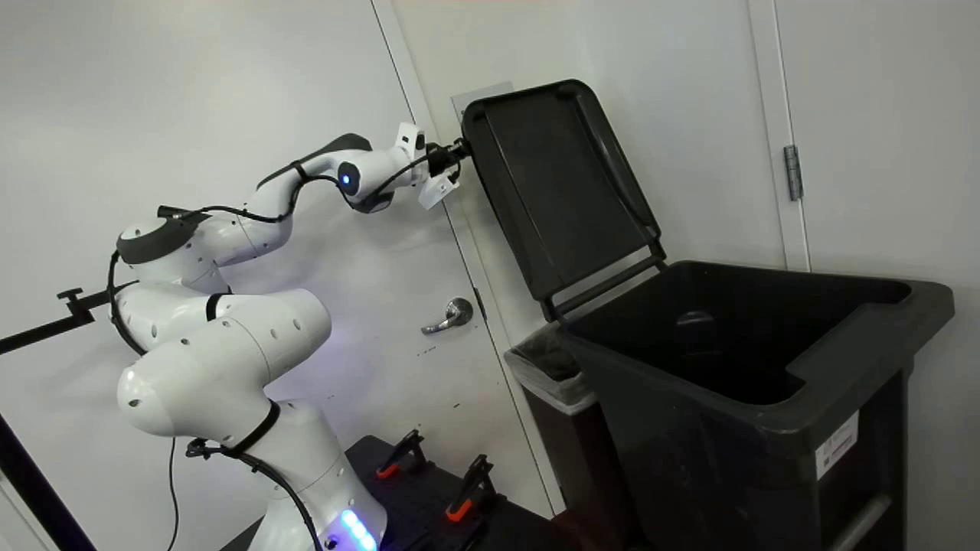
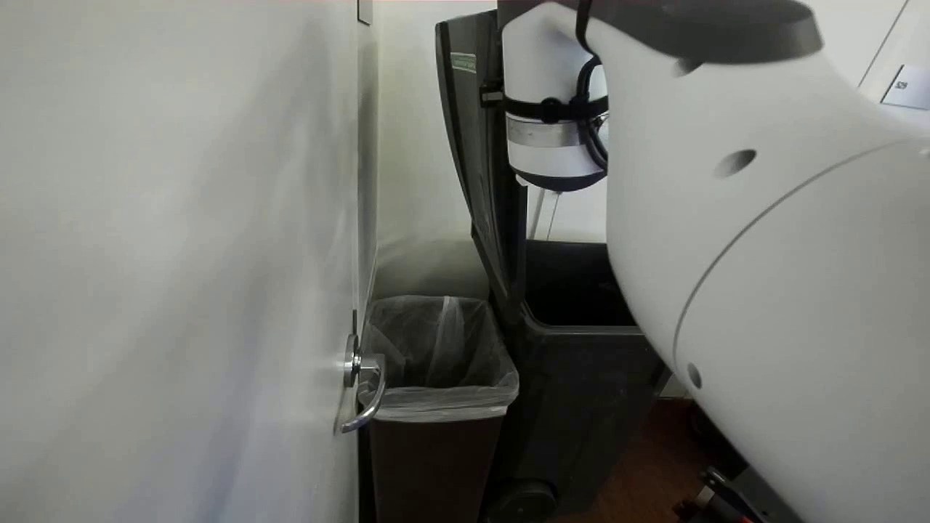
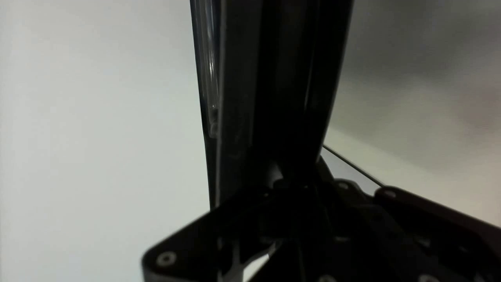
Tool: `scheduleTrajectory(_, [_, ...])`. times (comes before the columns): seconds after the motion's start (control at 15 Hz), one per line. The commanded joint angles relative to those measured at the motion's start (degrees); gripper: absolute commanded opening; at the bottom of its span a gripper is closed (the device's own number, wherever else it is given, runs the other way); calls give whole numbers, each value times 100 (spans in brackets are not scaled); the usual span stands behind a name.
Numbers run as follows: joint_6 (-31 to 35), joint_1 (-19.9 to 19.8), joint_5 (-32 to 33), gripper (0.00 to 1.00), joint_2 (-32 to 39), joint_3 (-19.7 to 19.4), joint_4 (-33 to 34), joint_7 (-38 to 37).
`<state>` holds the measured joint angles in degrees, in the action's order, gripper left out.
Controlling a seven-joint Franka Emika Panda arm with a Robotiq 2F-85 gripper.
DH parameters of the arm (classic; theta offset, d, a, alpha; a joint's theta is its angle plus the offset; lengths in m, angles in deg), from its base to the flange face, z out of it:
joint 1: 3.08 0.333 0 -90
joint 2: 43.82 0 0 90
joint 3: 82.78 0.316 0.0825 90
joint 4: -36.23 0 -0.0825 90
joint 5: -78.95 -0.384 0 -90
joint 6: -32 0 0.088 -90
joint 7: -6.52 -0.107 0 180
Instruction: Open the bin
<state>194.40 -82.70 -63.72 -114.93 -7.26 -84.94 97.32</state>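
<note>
One black bin (image 1: pixel 712 467) stands lower than the fingers (image 1: pixel 458 149), its single lid (image 1: pixel 566 184) raised beside them; whether they pinch its edge, I cannot tell. One lined wastebasket (image 2: pixel 436 465) sits below them.

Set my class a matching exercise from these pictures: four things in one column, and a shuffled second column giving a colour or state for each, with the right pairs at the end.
Column one:
1. Wheelie bin lid
2. Smaller bin
3. Door handle
4. Robot arm

Column two:
A. lined with a translucent bag
B. mostly white
C. standing open
D. silvery

Right pairs: 1-C, 2-A, 3-D, 4-B
</note>
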Motion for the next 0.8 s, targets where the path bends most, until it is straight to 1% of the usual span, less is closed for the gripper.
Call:
scheduleTrajectory(0.0, [-207, -83, 255, 5, -382, -49, -85, -568])
scheduleTrajectory(0.07, [-209, -84, 255, 1, -382, -49, -85, -568])
scheduleTrajectory(0.13, [-153, -126, 323, 1, -440, -35, 10, -731])
scheduleTrajectory(0.4, [-191, -282, 956, 1, -995, 76, 408, -1365])
scheduleTrajectory(0.47, [44, -265, 916, 1, -784, 214, 599, -1004])
scheduleTrajectory(0.73, [-2, -437, 1195, 1, -1052, 465, 936, -1074])
